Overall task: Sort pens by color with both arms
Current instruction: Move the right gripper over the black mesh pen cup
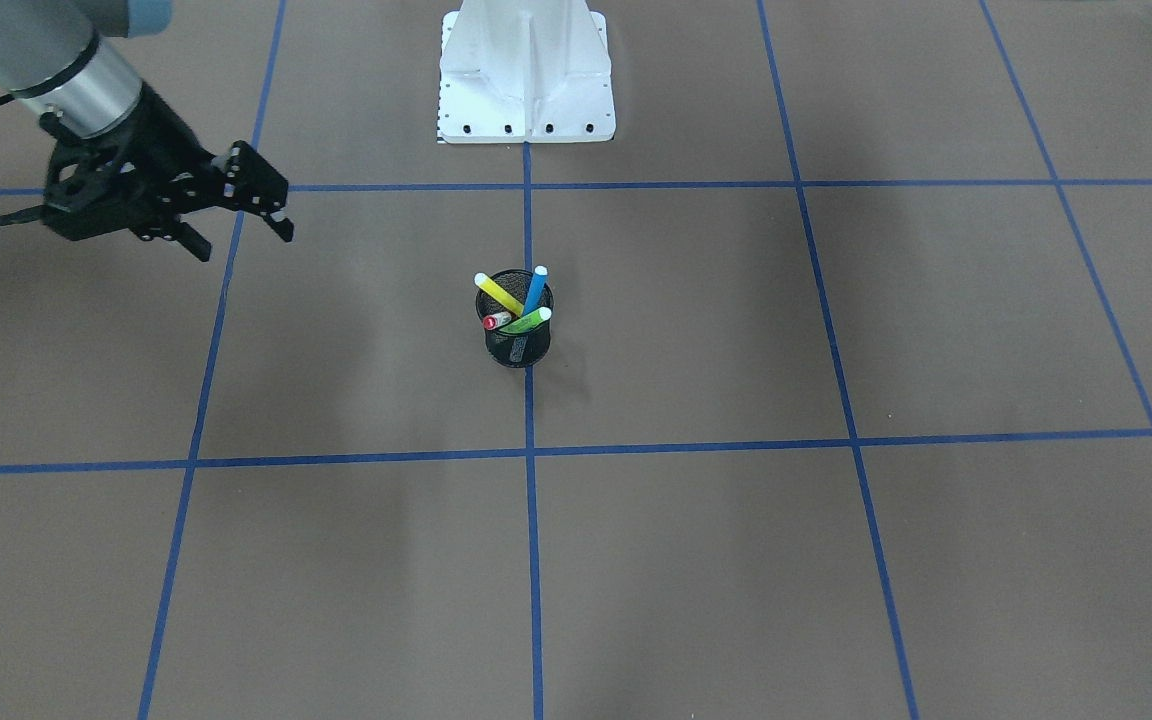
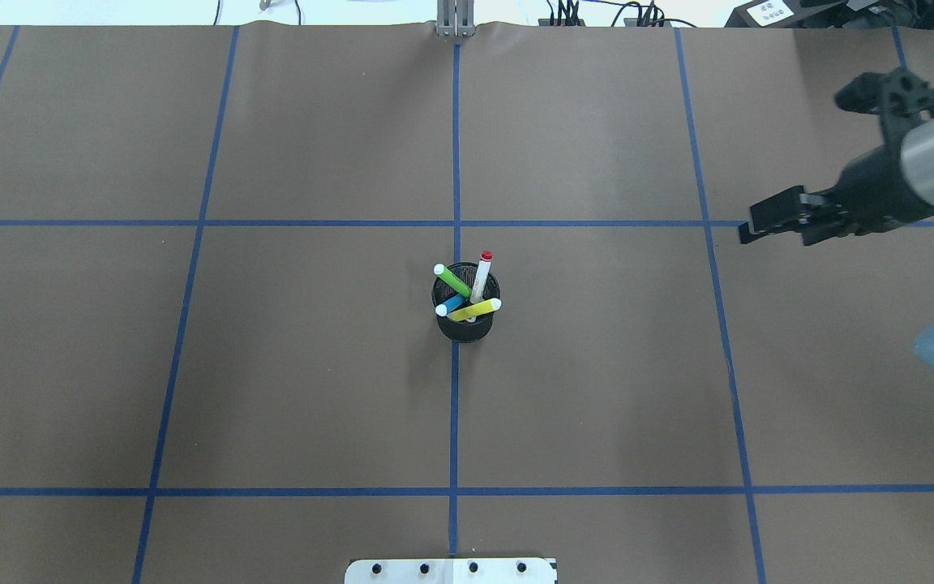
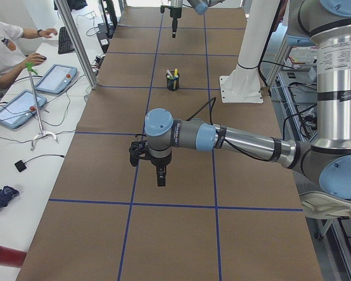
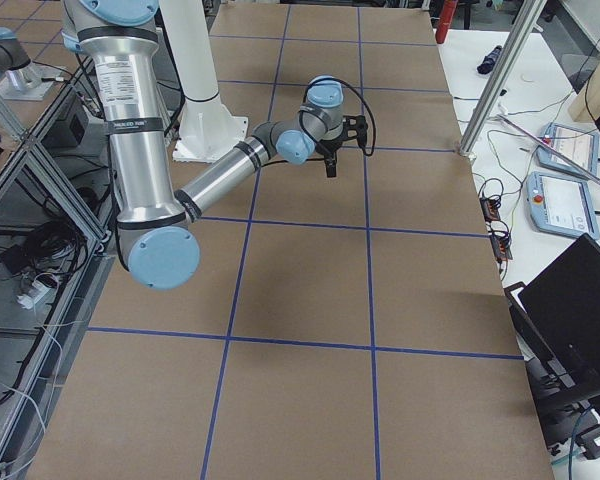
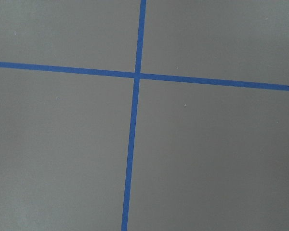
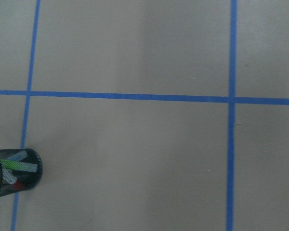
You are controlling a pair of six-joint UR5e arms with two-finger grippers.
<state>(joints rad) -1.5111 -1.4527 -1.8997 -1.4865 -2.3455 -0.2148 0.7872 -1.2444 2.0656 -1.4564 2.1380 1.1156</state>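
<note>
Nothing is sorted yet: the yellow highlighter (image 1: 499, 294), blue highlighter (image 1: 535, 290), green highlighter (image 1: 528, 321) and red marker (image 1: 496, 321) all stand leaning in the black mesh cup (image 1: 518, 348) at the middle of the bench (image 1: 836, 560). All four have to come out and be grouped. The right end effector (image 1: 246, 238) hangs well apart from the cup, released, its fingers spread and empty. The left end effector (image 3: 161, 180) points down over bare bench (only a side view shows it, so I cannot tell whether it is released or clenched).
</note>
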